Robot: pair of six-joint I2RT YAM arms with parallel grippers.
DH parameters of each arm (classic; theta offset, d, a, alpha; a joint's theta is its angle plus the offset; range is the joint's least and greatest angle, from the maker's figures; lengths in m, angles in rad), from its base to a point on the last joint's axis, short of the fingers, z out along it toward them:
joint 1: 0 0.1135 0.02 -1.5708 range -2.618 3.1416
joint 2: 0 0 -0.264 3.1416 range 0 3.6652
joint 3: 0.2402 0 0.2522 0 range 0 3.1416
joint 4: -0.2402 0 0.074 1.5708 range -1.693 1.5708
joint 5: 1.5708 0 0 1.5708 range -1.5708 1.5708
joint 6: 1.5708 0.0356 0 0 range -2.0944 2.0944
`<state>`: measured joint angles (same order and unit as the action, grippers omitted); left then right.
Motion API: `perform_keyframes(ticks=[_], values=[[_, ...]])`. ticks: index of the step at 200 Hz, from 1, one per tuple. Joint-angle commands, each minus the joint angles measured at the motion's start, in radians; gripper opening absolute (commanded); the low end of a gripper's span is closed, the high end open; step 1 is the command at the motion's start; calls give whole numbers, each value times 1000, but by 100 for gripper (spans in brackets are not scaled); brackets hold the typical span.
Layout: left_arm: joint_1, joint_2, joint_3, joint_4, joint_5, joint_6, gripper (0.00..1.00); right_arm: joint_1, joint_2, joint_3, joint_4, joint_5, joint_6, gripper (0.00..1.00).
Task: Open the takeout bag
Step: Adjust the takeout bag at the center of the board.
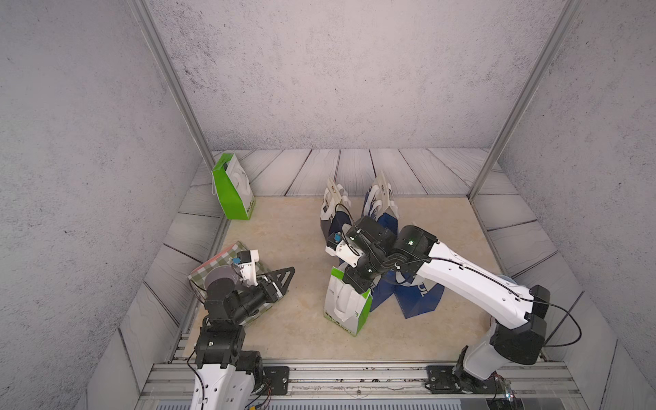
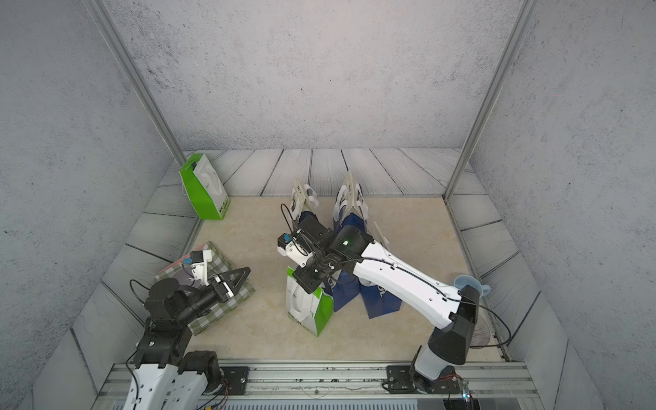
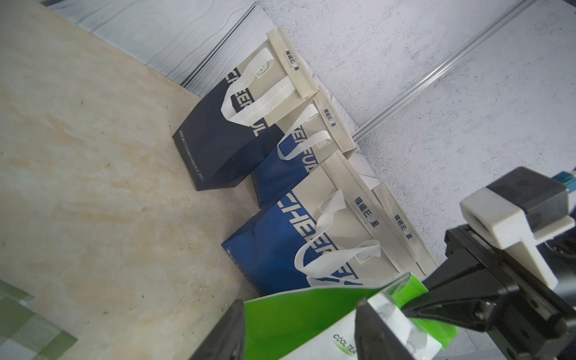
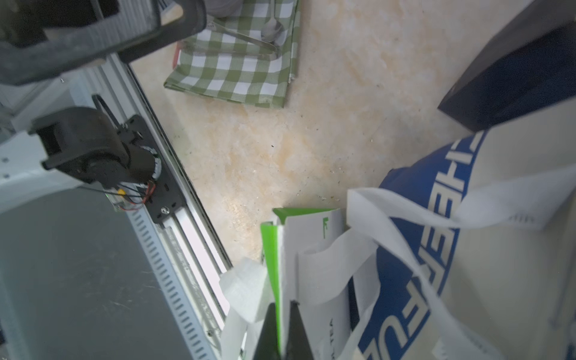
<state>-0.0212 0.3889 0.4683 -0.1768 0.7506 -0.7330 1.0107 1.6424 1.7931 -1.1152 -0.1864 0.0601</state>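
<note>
2 robot arms reach over a beige tabletop (image 1: 291, 234). The takeout bag being worked on, a green-and-white bag (image 1: 346, 309), stands upright just below the centre of the frame in both top views. It is touching a cluster of blue bags (image 1: 408, 298) behind it and to the right. A similar green bag (image 1: 232, 188) stands at the upper left, well apart.

The right hand (image 4: 282, 304) is at the top of the green-and-white bag. In the right wrist view its jaws are pinched together on the thin green side fold at the mouth. The left hand (image 1: 282, 278) is at the lower left of the frame, over a green checked cloth (image 1: 232, 250). It is well apart from the bag, with its jaws spread and nothing between them.

The bag looks light and thin-walled, and it stands with some depth, with soft white strap handles (image 4: 336, 249) flopping over its face. It will probably flex and spring back along its creases, and it is likely to tip or slide if pulled from 1 side only. The handles seem too limp to steer it by. The firmer places to hold are the top rims of the 2 broad faces, close to the mouth. The bag would need to be pulled apart there while 1 side stays anchored.
</note>
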Motion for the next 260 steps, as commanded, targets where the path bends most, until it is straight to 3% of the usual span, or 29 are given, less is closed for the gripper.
perform_keyframes(ticks=[1,31,59,110,146,203,236,260], values=[[-11,-52,-20,18,-3,51,59,-3,68,144,-69,-42,-174,0],[-18,-34,-75,107,5,34,60,-4,202,329,-191,-58,-370,0],[-63,-40,-110,152,-2,35,62,-12,250,402,-212,-81,-554,0],[-176,-146,-190,180,-92,50,65,-39,337,506,-277,-202,-735,0],[-219,-131,-220,234,-89,59,69,-58,341,501,-275,-227,-770,0],[-322,-91,-299,383,-142,46,68,-60,318,455,-256,-247,-770,11],[-397,-66,-333,432,-194,63,66,-61,306,430,-224,-266,-743,29],[-424,-37,-323,437,-182,77,58,-60,289,421,-205,-257,-715,40]])
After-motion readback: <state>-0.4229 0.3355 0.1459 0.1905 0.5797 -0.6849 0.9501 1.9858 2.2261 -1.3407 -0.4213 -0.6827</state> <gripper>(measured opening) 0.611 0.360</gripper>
